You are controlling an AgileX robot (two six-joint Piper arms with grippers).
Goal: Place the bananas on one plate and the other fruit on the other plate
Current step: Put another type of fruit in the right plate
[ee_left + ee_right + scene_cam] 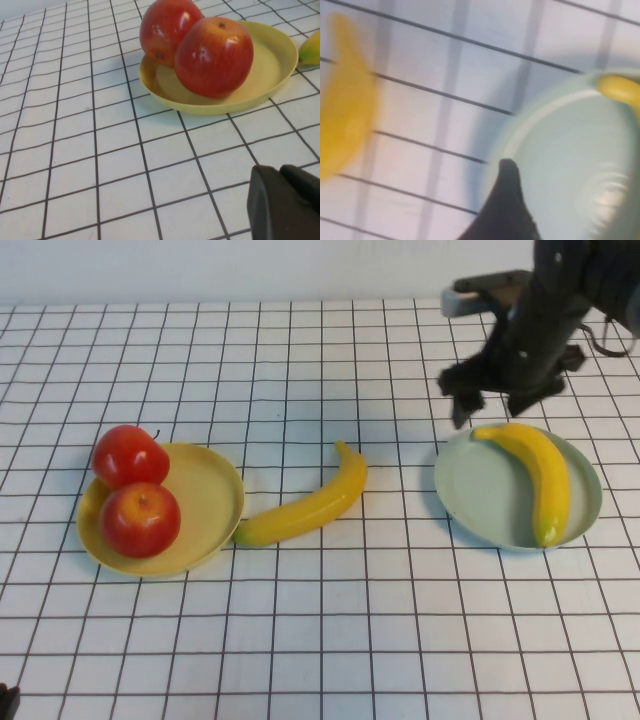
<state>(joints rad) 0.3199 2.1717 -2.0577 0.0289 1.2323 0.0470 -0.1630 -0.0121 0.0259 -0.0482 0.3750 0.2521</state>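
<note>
High view: right gripper (pixel 490 398) open, empty, above blue-green plate (pixel 470 490); left gripper (pixel 285 205) unreadable; stray banana (pixel 305 505) may roll when grasped

Bright, even light from overhead; shadows soft and short under yellow plate (pixel 215 502) and blue-green plate (pixel 480 490). White glare spots on apples (pixel 212 55). Right wrist view smeared with blur, banana (pixel 342 100) fuzzy. Right gripper (pixel 497 390) slightly blurred near far right corner.
</note>
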